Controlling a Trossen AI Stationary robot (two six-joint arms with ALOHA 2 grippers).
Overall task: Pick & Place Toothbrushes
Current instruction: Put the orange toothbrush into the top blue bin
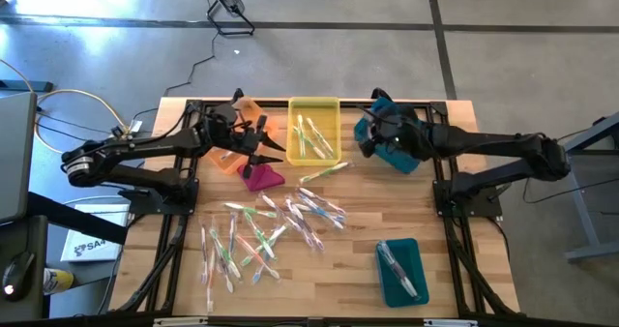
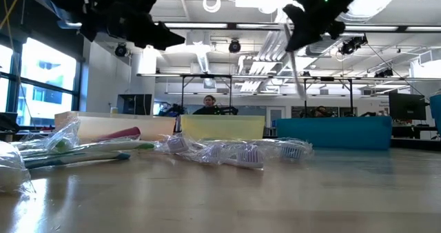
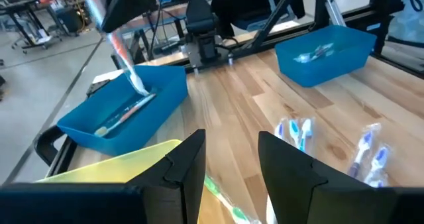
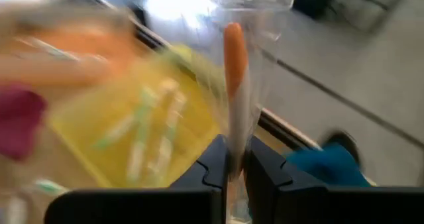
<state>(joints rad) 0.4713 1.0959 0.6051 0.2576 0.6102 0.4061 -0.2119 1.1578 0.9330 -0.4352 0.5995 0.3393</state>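
Many wrapped toothbrushes (image 1: 276, 225) lie loose on the wooden table's middle. My right gripper (image 1: 373, 133) is shut on one orange-handled toothbrush in a clear wrapper (image 4: 233, 78), above the far teal bin (image 1: 392, 145). That bin holds one toothbrush (image 3: 126, 114) on its floor. My left gripper (image 3: 232, 174) stands open with nothing between its fingers, by the magenta cloth lump (image 1: 261, 177) and the orange bin (image 1: 242, 133). The yellow bin (image 1: 314, 132) holds several toothbrushes. My right gripper pinches the wrapped toothbrush between its two fingers (image 4: 233, 159); the orange handle and clear wrapper stick out past the fingertips. The fingers hide which end they have. The toothbrush hangs slanted below the gripper (image 2: 295, 61), clear of the table, its free end (image 3: 139, 85) over the teal bin.
A second teal bin (image 1: 401, 269) with toothbrushes stands near the table's front right. The arms' black frames (image 1: 455, 201) run along both table sides. A person (image 2: 209, 103) sits in the room beyond the far edge.
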